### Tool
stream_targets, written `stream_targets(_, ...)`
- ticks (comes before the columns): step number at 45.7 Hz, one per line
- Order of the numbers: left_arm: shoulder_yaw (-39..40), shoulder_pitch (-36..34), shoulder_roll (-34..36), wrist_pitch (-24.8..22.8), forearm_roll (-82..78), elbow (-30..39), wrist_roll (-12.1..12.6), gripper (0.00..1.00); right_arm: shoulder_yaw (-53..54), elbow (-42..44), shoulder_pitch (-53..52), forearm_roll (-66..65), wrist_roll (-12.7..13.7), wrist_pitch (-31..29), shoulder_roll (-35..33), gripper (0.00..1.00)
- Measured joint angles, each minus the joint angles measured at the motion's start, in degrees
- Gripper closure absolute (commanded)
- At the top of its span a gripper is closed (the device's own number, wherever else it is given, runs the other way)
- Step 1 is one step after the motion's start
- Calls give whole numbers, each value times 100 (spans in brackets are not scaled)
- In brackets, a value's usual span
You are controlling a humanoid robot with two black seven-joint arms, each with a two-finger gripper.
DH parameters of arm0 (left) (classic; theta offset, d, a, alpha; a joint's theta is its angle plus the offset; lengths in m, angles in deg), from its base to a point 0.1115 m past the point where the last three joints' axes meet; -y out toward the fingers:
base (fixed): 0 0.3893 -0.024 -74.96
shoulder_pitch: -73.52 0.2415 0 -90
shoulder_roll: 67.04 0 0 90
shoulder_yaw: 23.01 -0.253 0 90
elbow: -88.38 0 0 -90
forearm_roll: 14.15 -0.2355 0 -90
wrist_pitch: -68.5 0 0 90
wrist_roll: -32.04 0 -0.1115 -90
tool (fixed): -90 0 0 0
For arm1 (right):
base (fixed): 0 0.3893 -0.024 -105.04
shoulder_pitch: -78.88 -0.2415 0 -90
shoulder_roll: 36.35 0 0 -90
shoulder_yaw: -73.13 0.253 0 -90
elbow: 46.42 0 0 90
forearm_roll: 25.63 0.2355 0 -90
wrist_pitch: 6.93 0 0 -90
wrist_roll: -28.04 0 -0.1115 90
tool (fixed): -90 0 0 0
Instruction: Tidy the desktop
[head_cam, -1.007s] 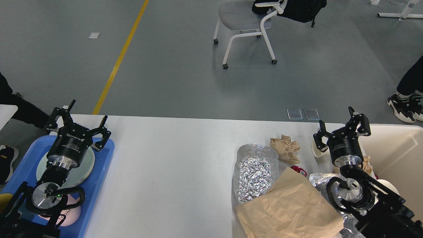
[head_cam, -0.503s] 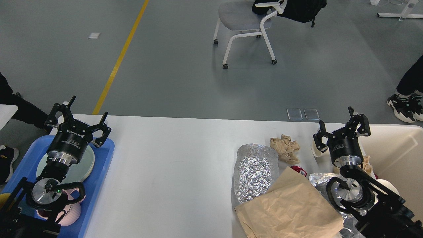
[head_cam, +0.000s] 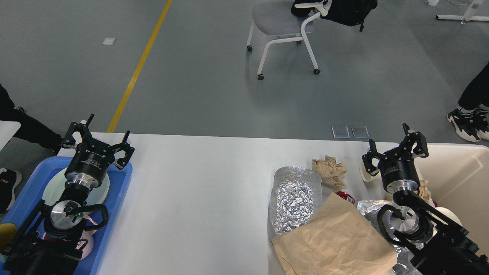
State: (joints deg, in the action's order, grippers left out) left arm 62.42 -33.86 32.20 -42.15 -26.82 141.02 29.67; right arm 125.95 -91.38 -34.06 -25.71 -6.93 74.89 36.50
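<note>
Your left hand hangs with its fingers spread over the far left corner of the counter, above a blue tray that holds a pale plate. Your right hand is spread too, near the far right corner, beside a cream bin. Toward the right of the counter lie a sheet of crinkled foil, a crumpled paper wad just beyond it, and a brown paper bag at the near edge, overlapping the foil. A small red thing peeks out beside the bag.
</note>
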Motion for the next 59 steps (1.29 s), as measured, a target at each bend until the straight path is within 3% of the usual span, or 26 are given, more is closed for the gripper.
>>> stream_targets(6, -67, 0, -98, -21, 6, -194, -29, 4, 0, -1, 0, 0, 0, 0, 1, 0)
stream_targets(13, -21, 55, -334, -114, 174, -273, -342, 4, 0, 2, -1, 0, 0, 0, 1, 0)
stream_targets(18, -79, 63, -387, -163, 374, -308, -420, 4, 0, 4, -6, 0, 0, 0, 1, 0)
stream_targets(28, -128, 29, -410, -282, 437, -421, -359, 4, 0, 5, -8, 0, 0, 0, 1, 0)
stream_targets(39, -138, -70, -384, -650, 439, -717, 38, 4, 0, 5, -9, 0, 0, 0, -6, 0)
stream_targets(59, -138, -99, -404, -817, 439, -773, -11, 4, 0, 5, -9, 0, 1, 0, -6, 0)
